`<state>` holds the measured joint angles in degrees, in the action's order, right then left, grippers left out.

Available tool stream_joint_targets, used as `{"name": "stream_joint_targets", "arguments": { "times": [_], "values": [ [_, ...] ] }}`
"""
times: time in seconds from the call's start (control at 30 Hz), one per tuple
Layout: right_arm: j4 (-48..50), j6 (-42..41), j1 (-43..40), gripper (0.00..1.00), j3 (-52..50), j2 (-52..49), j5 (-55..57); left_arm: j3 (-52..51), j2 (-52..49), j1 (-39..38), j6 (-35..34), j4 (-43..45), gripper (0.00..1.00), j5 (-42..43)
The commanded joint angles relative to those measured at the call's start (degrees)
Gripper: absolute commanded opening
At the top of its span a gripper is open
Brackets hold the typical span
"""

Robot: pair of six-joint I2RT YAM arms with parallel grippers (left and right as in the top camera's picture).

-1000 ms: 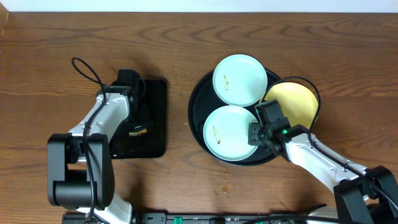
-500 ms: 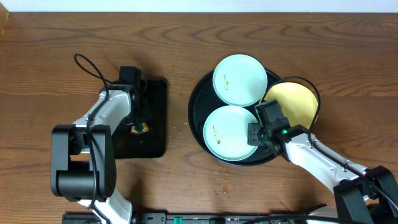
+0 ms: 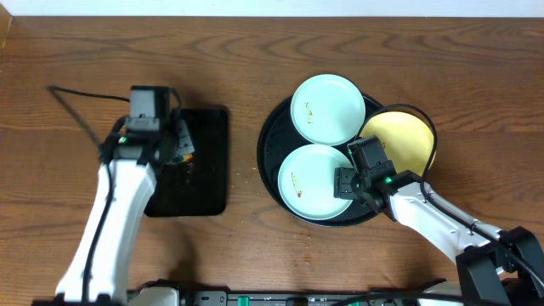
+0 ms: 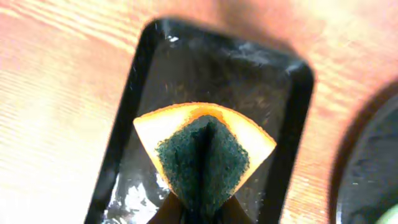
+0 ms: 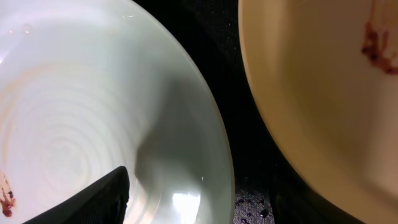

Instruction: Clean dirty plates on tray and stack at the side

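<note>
Left gripper (image 4: 199,214) is clenched on the orange sponge with a dark green scouring face (image 4: 205,155). The sponge is creased at the pinch and held over the small rectangular black tray (image 3: 208,183) on the brown wooden table (image 3: 85,51) (it looks lifted clear, but contact can't be ruled out).

All three dirty plates are sat on the large round black tray with a raised rim (image 3: 265,161): the near pale blue round plate (image 3: 310,181), the far pale blue round plate (image 3: 327,109) and the pale yellow round plate (image 3: 404,140) at the right.

Right gripper (image 3: 344,181) is released at the near blue plate's right rim. One finger (image 5: 93,199) is seen over the plate's inside; the other is not made out.

Step in hand is judged to be carrying the sponge across for scrubbing.
- The sponge should be kept high until the raised rim is passed.
- The near plate should be pinned by its rim before any pressure is applied. The plates lie close together, so a loose one is likely to be shoved into its neighbours.
- The wrist should be tilted so the green face, not the crease, is laid on the brown specks.
- Strokes are best kept short and driven toward the pinned side.
</note>
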<state>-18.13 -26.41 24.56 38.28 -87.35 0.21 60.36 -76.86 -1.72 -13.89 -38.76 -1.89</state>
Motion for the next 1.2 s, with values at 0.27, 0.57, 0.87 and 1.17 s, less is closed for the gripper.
{"name": "stream_joint_targets", "arguments": {
  "times": [0.27, 0.57, 0.87, 1.17],
  "values": [
    [-0.7, -0.1, 0.3, 0.57, -0.5, -0.4, 0.8, -1.3, 1.3, 0.0, 1.2, -0.3, 0.07, 0.5],
    [-0.1, -0.1, 0.3, 0.14, -0.5, -0.4, 0.9, -1.3, 1.2, 0.0, 1.2, -1.3, 0.08, 1.2],
    [0.6, -0.1, 0.3, 0.01, -0.5, -0.4, 1.0, -1.3, 0.4, 0.0, 3.0, 0.6, 0.08, 1.2],
    [0.6, -0.1, 0.3, 0.01, -0.5, -0.4, 1.0, -1.3, -0.6, 0.0, 3.0, 0.4, 0.08, 2.8]
  ]
}}
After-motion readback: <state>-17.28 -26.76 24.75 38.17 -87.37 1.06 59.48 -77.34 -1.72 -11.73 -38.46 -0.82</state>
